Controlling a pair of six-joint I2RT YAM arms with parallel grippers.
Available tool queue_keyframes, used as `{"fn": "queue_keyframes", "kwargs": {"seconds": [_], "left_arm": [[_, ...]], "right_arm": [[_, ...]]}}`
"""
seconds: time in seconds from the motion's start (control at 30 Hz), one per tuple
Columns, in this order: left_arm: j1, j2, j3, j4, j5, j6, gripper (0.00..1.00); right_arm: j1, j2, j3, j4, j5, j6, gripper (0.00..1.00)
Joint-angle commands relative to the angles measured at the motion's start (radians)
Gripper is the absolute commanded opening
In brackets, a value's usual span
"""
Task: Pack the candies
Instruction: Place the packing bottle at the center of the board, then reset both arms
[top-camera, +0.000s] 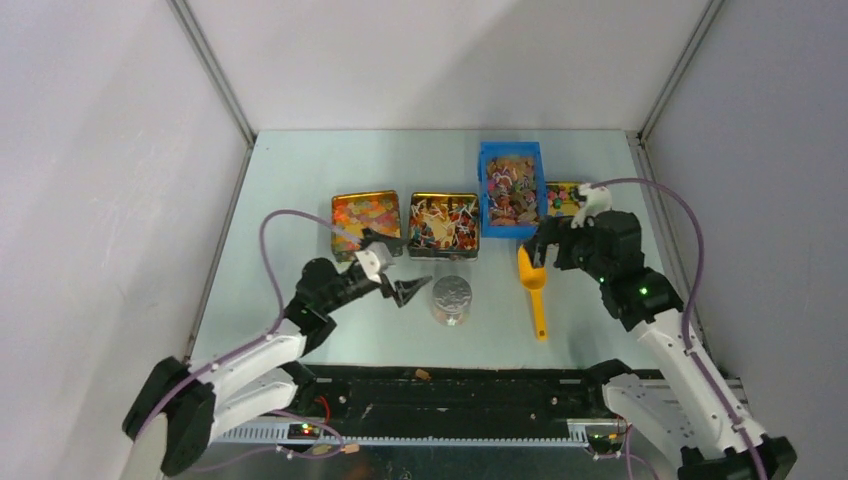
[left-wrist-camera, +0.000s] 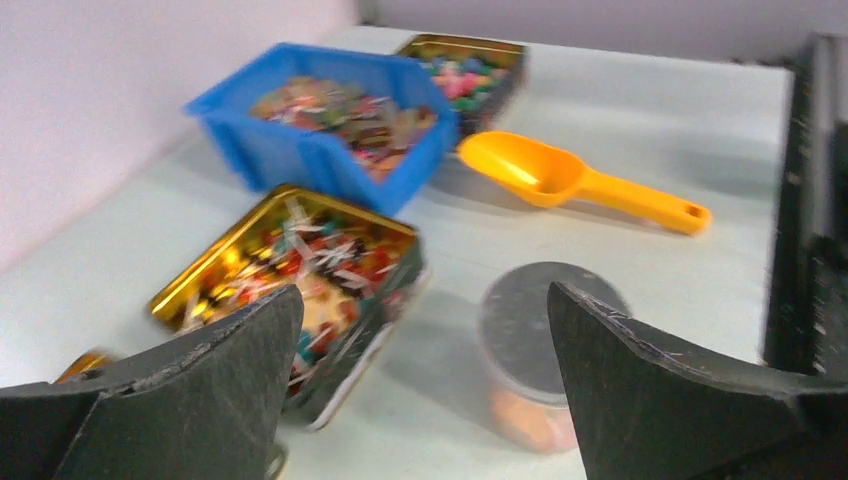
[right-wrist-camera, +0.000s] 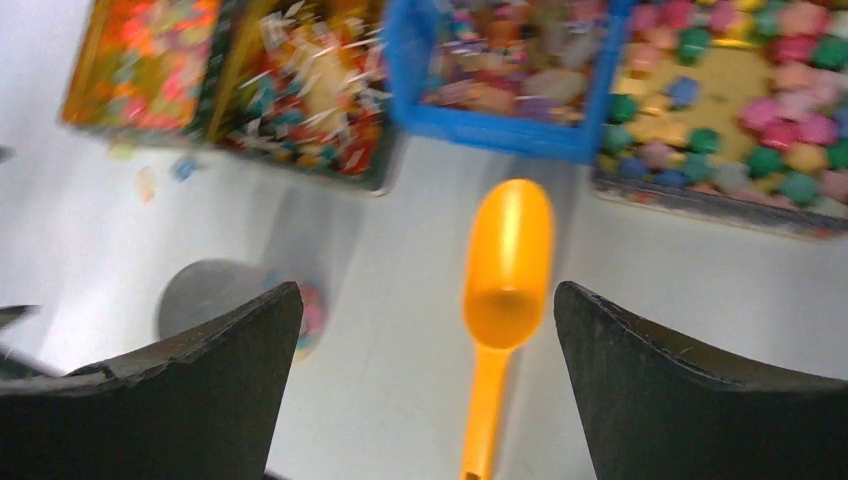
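The pale table (top-camera: 300, 180) has a blue bin (top-camera: 511, 231) and gold tins (left-wrist-camera: 370, 320) in a row at the back, and the candies (top-camera: 512, 190) are piled inside them. In front stands a small clear jar (left-wrist-camera: 530, 415) with a round silver lid (top-camera: 452, 291), and an orange scoop (top-camera: 534, 285) lies flat beside it. The left gripper (left-wrist-camera: 425, 295) is wide open right by the jar, and the right gripper (right-wrist-camera: 428, 290) is wide open over the scoop; both hold nothing.
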Motion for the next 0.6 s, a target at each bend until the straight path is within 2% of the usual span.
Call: {"fn": "queue_keyframes", "kwargs": {"seconds": [0.0, 0.07, 0.13, 0.23, 0.37, 0.43, 0.5, 0.57], "left_arm": [[0.156, -0.095, 0.036, -0.110, -0.103, -0.163, 1.00], [0.239, -0.115, 0.044, -0.122, -0.176, -0.220, 1.00], [0.332, -0.130, 0.036, -0.106, -0.229, -0.273, 1.00], [0.450, -0.139, 0.008, -0.091, -0.311, -0.302, 1.00], [0.565, -0.134, -0.013, -0.114, -0.434, -0.244, 1.00], [0.595, -0.106, -0.034, -0.084, -0.527, -0.227, 1.00], [0.611, -0.056, -0.059, 0.002, -0.631, -0.252, 1.00], [0.639, 0.008, -0.014, -0.064, -0.666, -0.299, 1.00]], "right_arm": [[-0.179, -0.046, -0.099, 0.143, -0.001, 0.018, 1.00], [-0.288, -0.035, -0.146, 0.198, -0.004, 0.032, 1.00], [-0.347, -0.015, -0.191, 0.257, 0.001, 0.044, 0.99], [-0.390, 0.007, -0.275, 0.374, 0.088, 0.025, 1.00], [-0.411, 0.030, -0.452, 0.671, 0.224, -0.030, 1.00], [-0.412, 0.058, -0.552, 0.923, 0.270, -0.068, 1.00], [-0.411, 0.116, -0.638, 1.102, 0.273, -0.125, 1.00], [-0.412, 0.195, -0.631, 1.139, 0.289, -0.149, 0.99]]}}
